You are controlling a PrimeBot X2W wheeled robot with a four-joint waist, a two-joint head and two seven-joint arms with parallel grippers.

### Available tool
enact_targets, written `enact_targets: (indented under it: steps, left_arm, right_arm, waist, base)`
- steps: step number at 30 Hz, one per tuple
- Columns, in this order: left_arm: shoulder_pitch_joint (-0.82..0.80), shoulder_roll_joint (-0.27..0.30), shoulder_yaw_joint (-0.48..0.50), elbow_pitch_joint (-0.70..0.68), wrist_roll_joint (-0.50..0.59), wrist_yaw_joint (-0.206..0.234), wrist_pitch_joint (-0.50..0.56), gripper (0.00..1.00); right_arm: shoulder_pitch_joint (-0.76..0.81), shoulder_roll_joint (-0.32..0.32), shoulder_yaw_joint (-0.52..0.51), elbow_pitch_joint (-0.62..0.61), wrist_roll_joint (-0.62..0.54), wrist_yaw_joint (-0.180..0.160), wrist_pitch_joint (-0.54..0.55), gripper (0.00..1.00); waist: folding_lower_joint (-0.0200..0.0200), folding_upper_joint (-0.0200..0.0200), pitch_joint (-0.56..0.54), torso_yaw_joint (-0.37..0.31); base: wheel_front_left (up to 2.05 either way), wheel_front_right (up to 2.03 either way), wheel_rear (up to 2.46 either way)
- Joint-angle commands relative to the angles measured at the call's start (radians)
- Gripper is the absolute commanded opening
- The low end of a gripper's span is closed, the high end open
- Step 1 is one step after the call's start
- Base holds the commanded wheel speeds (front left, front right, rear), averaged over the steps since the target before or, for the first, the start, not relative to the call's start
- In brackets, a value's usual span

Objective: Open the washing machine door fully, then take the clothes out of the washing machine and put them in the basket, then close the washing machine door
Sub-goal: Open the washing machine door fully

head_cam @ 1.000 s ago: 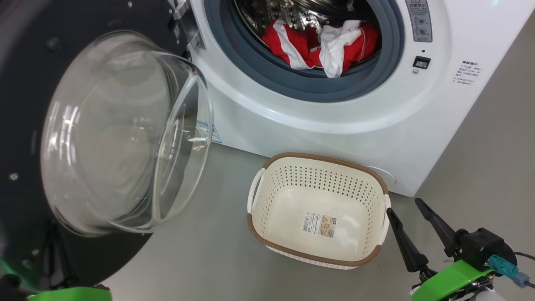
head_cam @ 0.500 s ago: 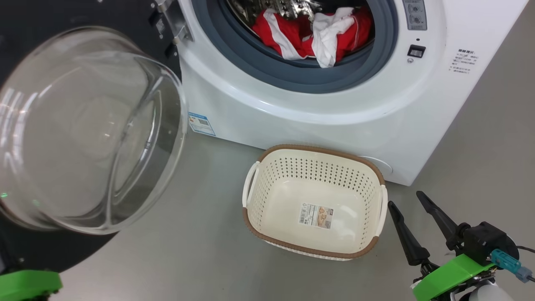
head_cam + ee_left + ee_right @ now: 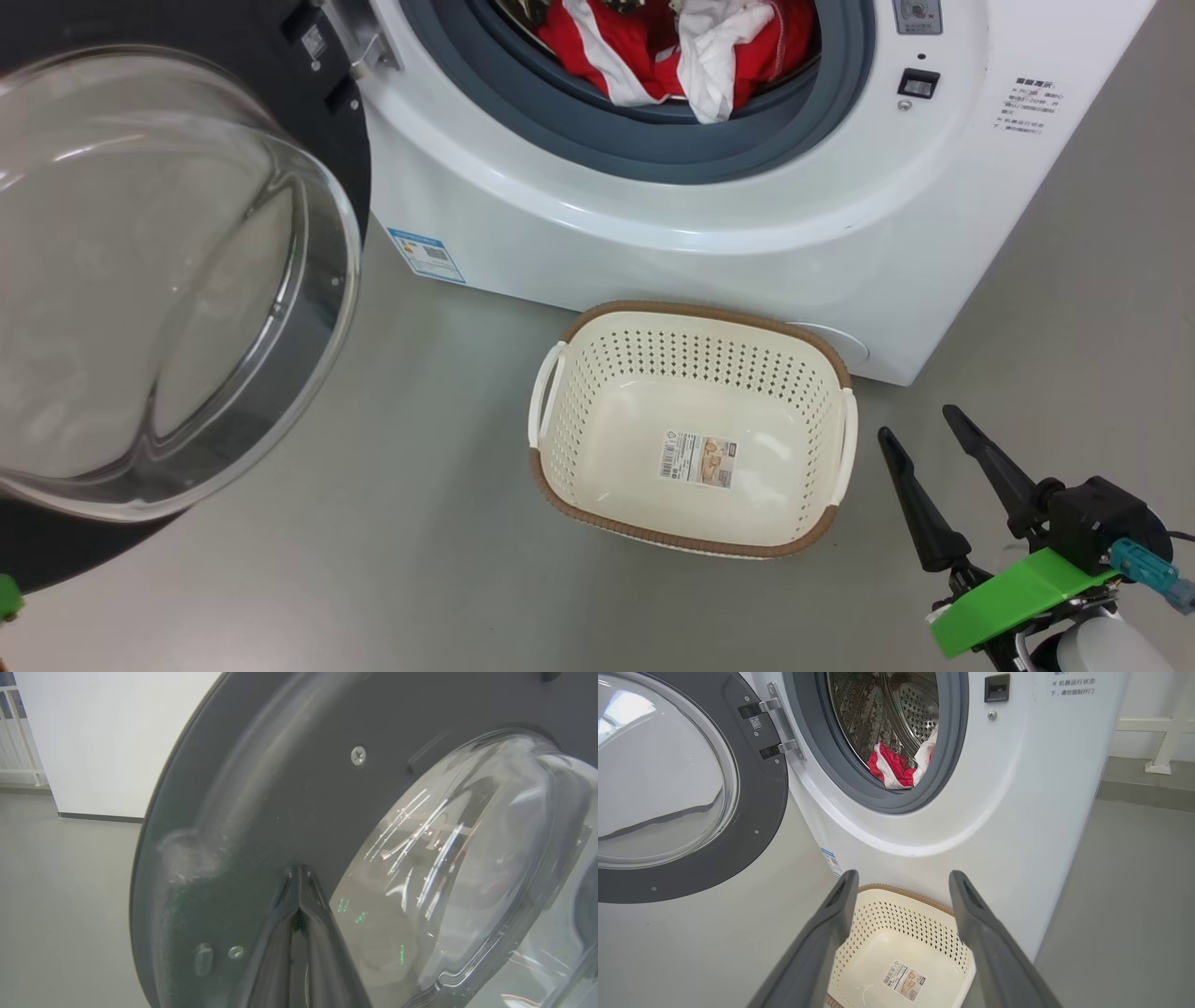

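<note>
The washing machine door point(image 3: 322, 131) stands swung out at the left, its glass bowl point(image 3: 140, 280) bulging toward me. My left gripper point(image 3: 297, 871) is shut, empty, its tips against the door's dark inner rim point(image 3: 261, 793) beside the glass. Red and white clothes point(image 3: 672, 37) lie in the drum of the white washing machine point(image 3: 653, 215). The cream basket point(image 3: 691, 313) sits on the floor before the machine, with just a label inside. My right gripper point(image 3: 918, 423) hangs open to the basket's right. In the right wrist view that gripper point(image 3: 903, 877) is above the basket point(image 3: 887, 919) and points at the machine point(image 3: 1008, 788); the clothes point(image 3: 896, 765) and door point(image 3: 752, 812) show too.
Grey floor point(image 3: 420, 523) spreads around the basket and under the door. A white wall point(image 3: 103, 742) stands beyond the door's edge. To the machine's right, a white frame point(image 3: 1157, 732) stands on the floor.
The door has swung further out to the left, away from the drum opening. The head camera has shifted too. My left arm's green part has slid almost off the lower left edge.
</note>
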Motion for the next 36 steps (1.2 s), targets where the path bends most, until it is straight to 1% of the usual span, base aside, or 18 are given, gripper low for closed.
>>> enact_targets:
  steps: [1,9,13,18,27,30,31,32,33,34,36]
  left_arm:
    - [-0.027,0.06,0.046,-0.01,0.015,-0.003,-0.006,0.0]
    - [-0.079,0.094,0.106,0.058,0.062,-0.021,-0.006,0.0]
    - [-0.103,0.117,0.135,0.102,0.075,-0.037,-0.006,0.0]
    - [-0.119,0.127,0.155,0.147,0.077,-0.055,-0.006,0.0]
    - [-0.096,0.127,0.149,0.175,0.086,-0.072,-0.006,0.0]
    - [-0.069,0.116,0.106,0.161,0.072,-0.074,-0.006,0.0]
    - [-0.058,0.112,0.077,0.15,0.056,-0.074,-0.006,0.02]
    - [-0.042,0.111,0.052,0.14,0.045,-0.074,-0.006,0.11]
    - [-0.025,0.109,0.031,0.13,0.039,-0.074,-0.006,0.17]
    - [-0.009,0.103,0.014,0.117,0.029,-0.074,-0.006,0.26]
    - [0.022,0.087,-0.022,0.083,0.012,-0.074,-0.006,0.37]
  right_arm:
    - [-0.025,-0.011,0.014,-0.025,-0.01,0.006,-0.009,1.0]
    - [-0.029,-0.011,0.009,-0.031,-0.012,0.006,-0.009,1.0]
    - [-0.033,-0.014,0.008,-0.03,-0.012,0.006,-0.009,1.0]
    - [-0.031,-0.015,0.002,-0.03,-0.013,0.006,-0.009,1.0]
    - [-0.025,-0.004,0.006,-0.025,-0.012,0.006,-0.009,1.0]
    - [-0.02,-0.001,0.007,-0.025,-0.011,0.006,-0.009,1.0]
    - [-0.018,0.0,0.006,-0.025,-0.011,0.006,-0.009,1.0]
    - [-0.016,0.002,0.005,-0.025,-0.011,0.006,-0.009,1.0]
    - [-0.015,0.003,0.004,-0.025,-0.011,0.006,-0.009,1.0]
    - [-0.012,0.004,0.003,-0.025,-0.011,0.006,-0.009,1.0]
    - [-0.008,0.008,0.002,-0.026,-0.011,0.006,-0.009,1.0]
  waist:
    - [0.0,0.0,0.007,-0.005]
    - [0.0,0.0,0.028,-0.022]
    - [0.0,0.0,0.034,-0.031]
    - [0.0,0.0,0.029,-0.031]
    - [0.0,0.0,-0.004,-0.03]
    - [0.0,0.0,-0.019,-0.031]
    - [0.0,0.0,-0.023,-0.031]
    - [0.0,0.0,-0.028,-0.031]
    - [0.0,0.0,-0.032,-0.031]
    - [0.0,0.0,-0.037,-0.032]
    - [0.0,0.0,-0.045,-0.034]
  base:
    - [0.0,0.0,0.0]
    - [0.0,0.0,0.0]
    - [0.0,0.0,0.0]
    - [0.0,0.0,0.0]
    - [0.0,0.0,0.0]
    - [0.0,0.0,0.0]
    - [0.0,0.0,0.0]
    - [0.0,0.0,0.0]
    - [0.0,0.0,0.0]
    - [0.0,0.0,0.0]
    - [0.0,0.0,0.0]
